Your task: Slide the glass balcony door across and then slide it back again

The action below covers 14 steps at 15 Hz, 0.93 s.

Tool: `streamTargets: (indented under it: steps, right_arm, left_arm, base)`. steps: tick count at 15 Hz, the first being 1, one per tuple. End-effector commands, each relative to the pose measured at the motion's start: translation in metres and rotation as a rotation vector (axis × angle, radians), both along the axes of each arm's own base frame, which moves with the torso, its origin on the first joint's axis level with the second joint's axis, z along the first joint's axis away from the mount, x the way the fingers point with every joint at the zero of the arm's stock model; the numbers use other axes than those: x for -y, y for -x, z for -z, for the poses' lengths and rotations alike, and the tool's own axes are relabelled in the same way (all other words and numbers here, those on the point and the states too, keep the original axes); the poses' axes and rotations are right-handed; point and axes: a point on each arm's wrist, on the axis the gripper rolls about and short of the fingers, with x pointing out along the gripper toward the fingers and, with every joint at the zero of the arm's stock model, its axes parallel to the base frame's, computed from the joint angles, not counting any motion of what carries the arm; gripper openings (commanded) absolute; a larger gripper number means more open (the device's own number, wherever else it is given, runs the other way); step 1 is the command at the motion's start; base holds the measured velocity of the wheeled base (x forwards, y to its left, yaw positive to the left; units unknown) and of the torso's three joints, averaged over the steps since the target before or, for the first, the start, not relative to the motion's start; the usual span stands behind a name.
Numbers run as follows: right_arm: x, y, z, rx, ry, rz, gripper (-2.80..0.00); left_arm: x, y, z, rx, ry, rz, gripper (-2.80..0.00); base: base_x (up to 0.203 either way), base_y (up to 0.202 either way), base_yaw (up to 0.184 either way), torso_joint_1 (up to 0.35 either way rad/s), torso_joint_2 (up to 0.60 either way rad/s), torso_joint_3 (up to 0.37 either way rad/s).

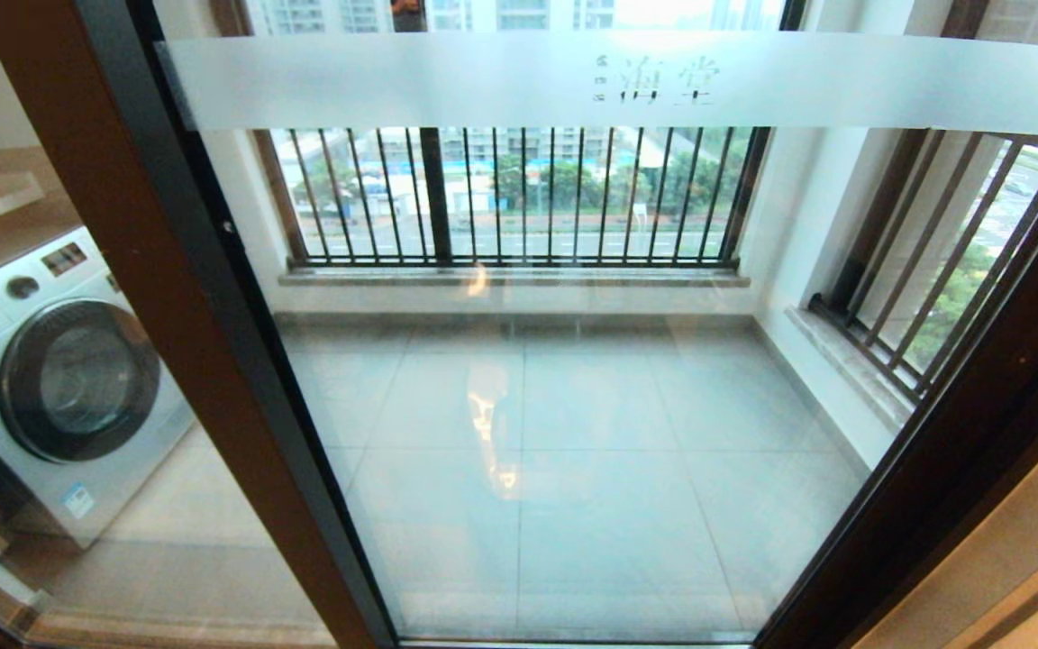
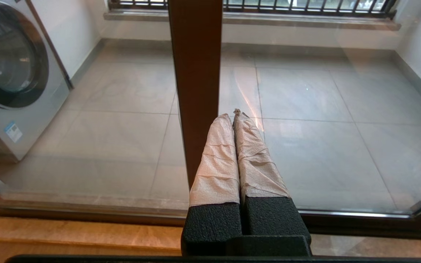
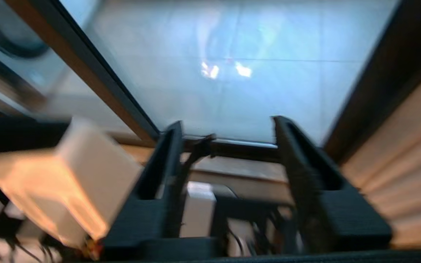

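**Glass balcony door fills the view, both grippers low in front of it**

The glass balcony door (image 1: pixel 573 379), a tall clear pane in a dark brown frame with a frosted white horizontal band (image 1: pixel 627 81) carrying Chinese characters near its top, spans most of the head view. Its left brown stile (image 1: pixel 168 297) runs diagonally from the upper left down to the bottom centre. Its right edge lies against a dark brown jamb (image 1: pixel 978 433) at the right. To the left of the stile, another sheet of glass continues, and a white front-loading washing machine with a dark round porthole (image 1: pixel 59 379) shows through it.

Beyond the door lies a pale grey tiled balcony floor (image 1: pixel 591 433), bare across its width. Black-barred windows (image 1: pixel 519 194) stand above a stone sill at the far side of the floor.

In the left wrist view, the left gripper (image 2: pixel 233 114) points at the door, just beside the brown stile (image 2: pixel 196 84) on the side away from the washing machine (image 2: pixel 9 73). Its two fingers (image 2: pixel 217 157), wrapped in pale cloth-like tape, are pressed together with nothing between them. Whether the tips touch the glass cannot be told. A brown bottom rail (image 2: pixel 86 213) and a tan wooden sill run beneath the pane.

In the right wrist view, the right gripper (image 3: pixel 225 124) sits low before the door's bottom rail, its black fingers (image 3: pixel 294 146) spread wide apart and holding nothing. The picture is blurred. A pale box-shaped part (image 3: pixel 60 175) of the rig shows beside it.
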Motion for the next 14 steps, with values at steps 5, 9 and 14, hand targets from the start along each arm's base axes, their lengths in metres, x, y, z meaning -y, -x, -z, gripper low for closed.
streamTargets:
  steps: [5, 9, 14]
  right_arm:
    - [-0.007, 0.034, -0.004, 0.020, 0.064, 0.044, -2.80]
    - [-0.006, 0.038, -0.004, 0.019, 0.121, 0.121, -2.80]
    - [0.010, 0.046, -0.015, 0.135, 0.236, 0.076, -2.80]
  left_arm:
    - [0.000, -0.001, 0.000, 0.017, 0.000, 0.000, -2.80]
    - [0.000, -0.001, 0.000, 0.017, 0.000, 0.000, -2.80]
    - [0.000, -0.001, 0.000, 0.017, 0.000, 0.000, -2.80]
  base:
    - [0.000, 0.000, 0.000, 0.000, 0.00, 0.000]
    - [0.000, 0.000, 0.000, 0.000, 0.00, 0.000]
    - [0.000, 0.000, 0.000, 0.000, 0.00, 0.000]
